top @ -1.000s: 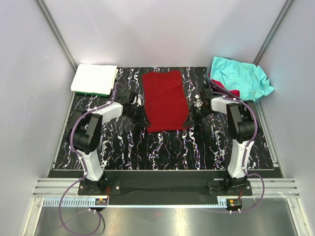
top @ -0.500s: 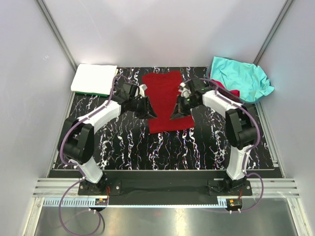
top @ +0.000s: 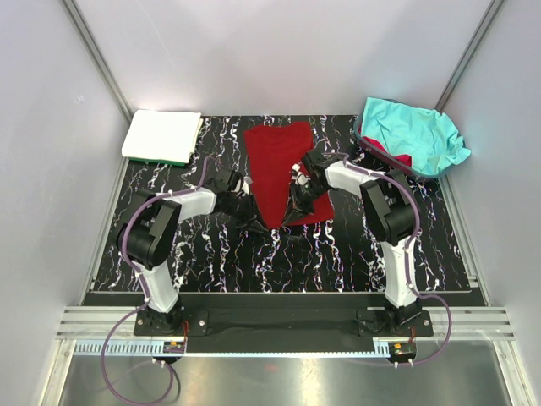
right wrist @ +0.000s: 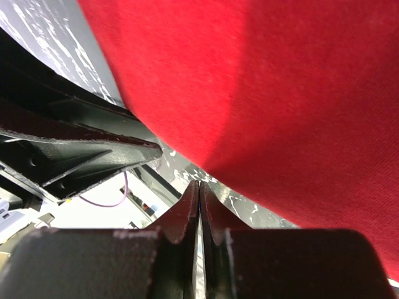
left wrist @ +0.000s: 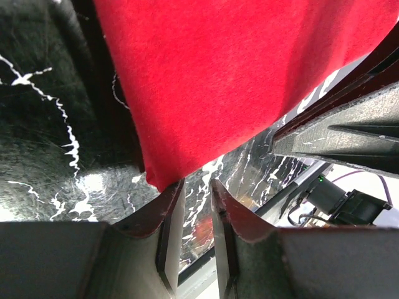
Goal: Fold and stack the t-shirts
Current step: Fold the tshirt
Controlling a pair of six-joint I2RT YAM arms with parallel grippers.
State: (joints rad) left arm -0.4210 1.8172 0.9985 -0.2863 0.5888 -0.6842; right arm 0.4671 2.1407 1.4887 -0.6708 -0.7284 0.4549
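Black fingers of the right hand (right wrist: 199,185) are pressed together, tips at the edge of the dark red t-shirt (right wrist: 280,93); those of the left hand (left wrist: 195,184) stand slightly apart, one tip touching the shirt's corner. That shirt lies centred on the black marbled mat (top: 338,245), the turquoise t-shirt (top: 414,131) back right, the white folded t-shirt (top: 161,134) back left.
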